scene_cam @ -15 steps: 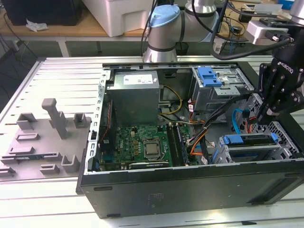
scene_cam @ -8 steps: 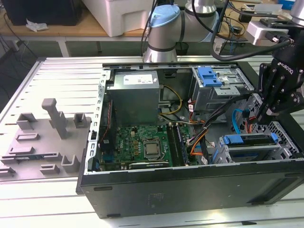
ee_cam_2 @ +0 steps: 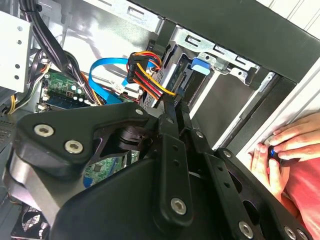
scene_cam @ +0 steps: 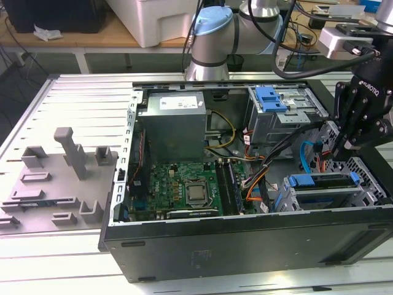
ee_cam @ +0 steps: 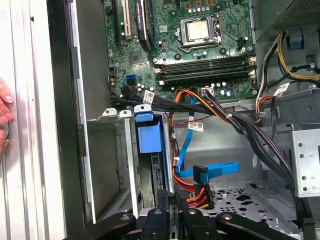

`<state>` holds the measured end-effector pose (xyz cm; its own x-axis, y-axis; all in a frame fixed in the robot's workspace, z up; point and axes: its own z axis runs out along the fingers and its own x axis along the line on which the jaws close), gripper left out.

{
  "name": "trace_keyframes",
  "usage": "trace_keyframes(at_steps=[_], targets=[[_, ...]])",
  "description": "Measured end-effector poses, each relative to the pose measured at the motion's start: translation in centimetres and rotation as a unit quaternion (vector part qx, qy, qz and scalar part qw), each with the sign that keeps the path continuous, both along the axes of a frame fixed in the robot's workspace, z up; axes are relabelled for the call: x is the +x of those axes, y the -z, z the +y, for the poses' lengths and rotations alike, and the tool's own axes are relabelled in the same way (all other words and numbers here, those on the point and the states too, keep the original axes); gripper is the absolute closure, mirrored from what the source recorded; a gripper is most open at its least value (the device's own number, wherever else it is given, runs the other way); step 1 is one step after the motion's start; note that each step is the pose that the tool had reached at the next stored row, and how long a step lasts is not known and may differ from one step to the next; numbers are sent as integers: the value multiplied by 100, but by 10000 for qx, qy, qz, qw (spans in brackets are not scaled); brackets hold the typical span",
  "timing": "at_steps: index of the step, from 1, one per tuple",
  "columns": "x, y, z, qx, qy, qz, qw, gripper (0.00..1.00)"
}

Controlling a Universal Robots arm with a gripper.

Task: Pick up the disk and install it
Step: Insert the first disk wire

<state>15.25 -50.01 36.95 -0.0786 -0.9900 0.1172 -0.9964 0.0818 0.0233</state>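
1. Blue-framed, the disk (scene_cam: pixel 322 182) sits in the drive cage (scene_cam: pixel 319 200) at the exterior view's right of the open computer case (scene_cam: pixel 245 233), its blue tab (ee_cam: pixel 149 134) visible in the first wrist view.
2. The gripper (scene_cam: pixel 341 149) hangs just above that cage, its jaws drawn narrow together, holding a power cable connector.
3. A person's hand (ee_cam_2: pixel 280 152) rests on the bench (scene_cam: pixel 80 98) outside the case.

No legible print on the power-supply sticker (scene_cam: pixel 181 102)

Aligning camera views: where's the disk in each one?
Exterior view: disk in the drive cage, at the exterior view's right.
Second wrist view: its blue carrier tab, in the metal cage.
First wrist view: blue carrier, edge-on in the cage.
Shared landmark: blue data cable.
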Motion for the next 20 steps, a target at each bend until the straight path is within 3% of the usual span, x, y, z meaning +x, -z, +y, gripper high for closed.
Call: trace_keyframes(at_steps=[6,12,17,20], targets=[[3,6,-2,2,-42,11,10000,83],[4,6,-5,-2,-245,30,9997,83],[4,6,-5,-60,-294,50,9995,83],[4,6,-5,-62,-301,50,9995,83]])
